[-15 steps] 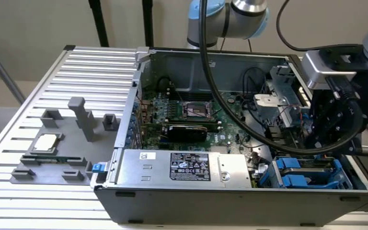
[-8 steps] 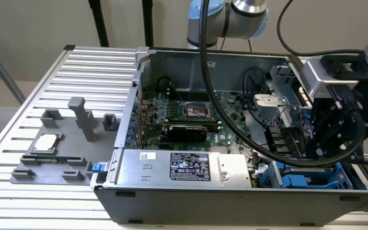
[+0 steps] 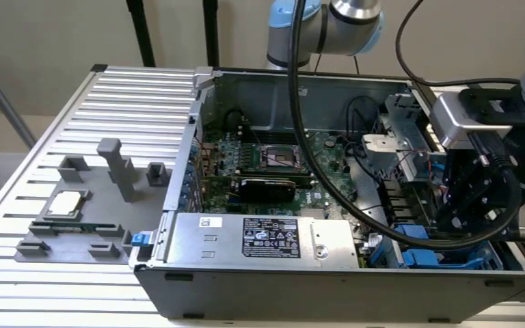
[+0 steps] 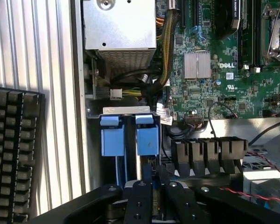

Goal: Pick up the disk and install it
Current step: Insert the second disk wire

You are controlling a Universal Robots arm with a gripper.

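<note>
The disk (image 4: pixel 147 139) stands on edge in the drive bay of the open computer case (image 3: pixel 335 287), its blue carrier tab facing the wrist camera. A second blue carrier (image 4: pixel 113 136) sits in the slot beside it. In the exterior view the blue carriers (image 3: pixel 415 236) lie at the case's near corner on the exterior view's right. My gripper (image 4: pixel 155 173) hangs directly over the near end of the disk's slot, and its black fingers (image 4: pixel 140 198) are drawn almost together. I cannot tell whether they touch the disk. The gripper (image 3: pixel 463 215) hovers just above the bay.
The silver power supply box (image 3: pixel 262 239) with a black label fills the case's near side. The motherboard (image 3: pixel 276 167) and black cables (image 3: pixel 335 184) lie inside. Left of the case, grey fixtures (image 3: pixel 89 198) hold a square processor chip (image 3: pixel 66 203). A keyboard (image 4: pixel 11 154) lies outside the case wall.
</note>
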